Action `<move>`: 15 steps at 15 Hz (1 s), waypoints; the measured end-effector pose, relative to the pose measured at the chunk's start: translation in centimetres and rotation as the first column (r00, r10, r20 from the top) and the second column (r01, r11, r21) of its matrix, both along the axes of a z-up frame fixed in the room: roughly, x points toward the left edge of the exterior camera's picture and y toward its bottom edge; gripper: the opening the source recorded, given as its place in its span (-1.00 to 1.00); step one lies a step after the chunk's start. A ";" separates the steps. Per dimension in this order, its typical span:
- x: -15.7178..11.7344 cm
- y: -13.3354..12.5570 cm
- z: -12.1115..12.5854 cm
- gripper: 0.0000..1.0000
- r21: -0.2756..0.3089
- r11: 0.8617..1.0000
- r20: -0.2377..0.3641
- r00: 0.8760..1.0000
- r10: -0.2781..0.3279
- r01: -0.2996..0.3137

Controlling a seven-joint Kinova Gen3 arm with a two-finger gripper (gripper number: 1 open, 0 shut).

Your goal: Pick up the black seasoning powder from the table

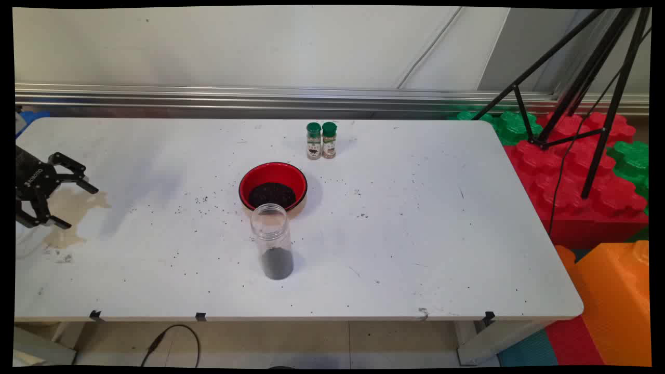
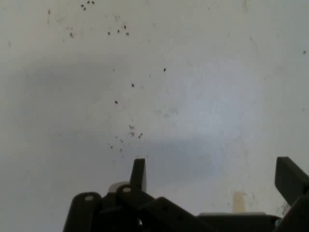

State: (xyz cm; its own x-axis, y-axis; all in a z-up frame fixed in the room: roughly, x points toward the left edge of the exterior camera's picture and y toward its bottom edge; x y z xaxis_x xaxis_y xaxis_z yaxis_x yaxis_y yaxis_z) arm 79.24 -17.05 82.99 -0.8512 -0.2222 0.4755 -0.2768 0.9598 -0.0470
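Clear plastic jar (image 1: 272,241) near the red bowl (image 1: 273,182) looks light, stiff and slippery, best held around its middle; the empty gripper (image 1: 70,196), far left, is spread wide.

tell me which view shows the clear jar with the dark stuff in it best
The main view. The clear jar stands upright and lidless just in front of the red bowl, dark grains at its bottom. The hand view shows none of it, only bare speckled table beyond the open gripper.
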 end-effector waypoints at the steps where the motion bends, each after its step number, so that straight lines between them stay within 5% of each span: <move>1: -0.3 -0.1 0.0 1.00 0.000 1.000 -0.002 1.000 0.004 -0.004; 15: -6.4 -2.5 -0.6 1.00 0.002 0.998 -0.068 0.996 0.057 -0.057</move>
